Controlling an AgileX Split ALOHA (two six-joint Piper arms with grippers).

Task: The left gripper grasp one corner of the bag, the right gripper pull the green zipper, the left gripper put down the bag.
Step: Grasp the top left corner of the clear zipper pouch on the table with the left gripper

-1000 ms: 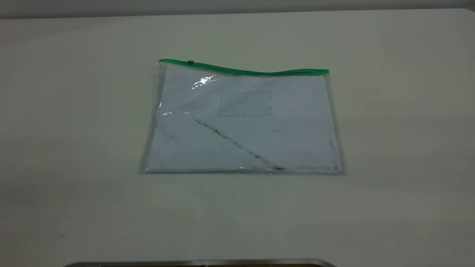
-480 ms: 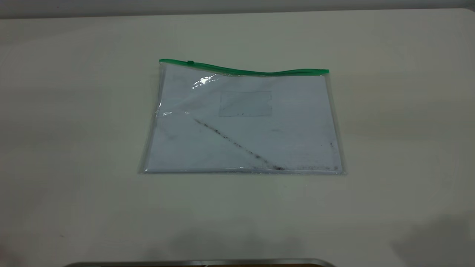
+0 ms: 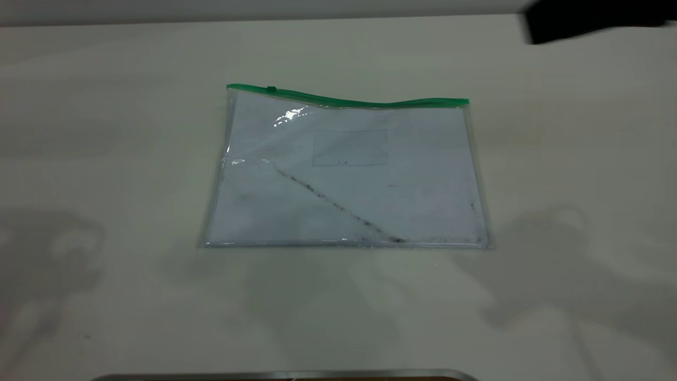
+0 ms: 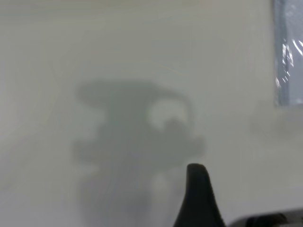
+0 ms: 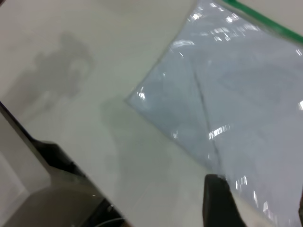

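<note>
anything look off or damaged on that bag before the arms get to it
The bag lies flat, but a dark, dirty diagonal crease crosses its front, and the green zipper edge runs wavy, not straight. Nothing spilled.

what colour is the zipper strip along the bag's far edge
Bright green: the thin zipper strip tops the clear plastic document bag, clearest in the exterior view.

A pale table (image 3: pixel 106 132) carries soft grey shadows, with a metallic strip (image 3: pixel 285 375) at its near edge.

Flat clear plastic bag (image 3: pixel 346 174) lies mid-tabletop (image 3: pixel 106 132), its thin green zipper strip (image 3: pixel 346 99) along the far edge.
</note>
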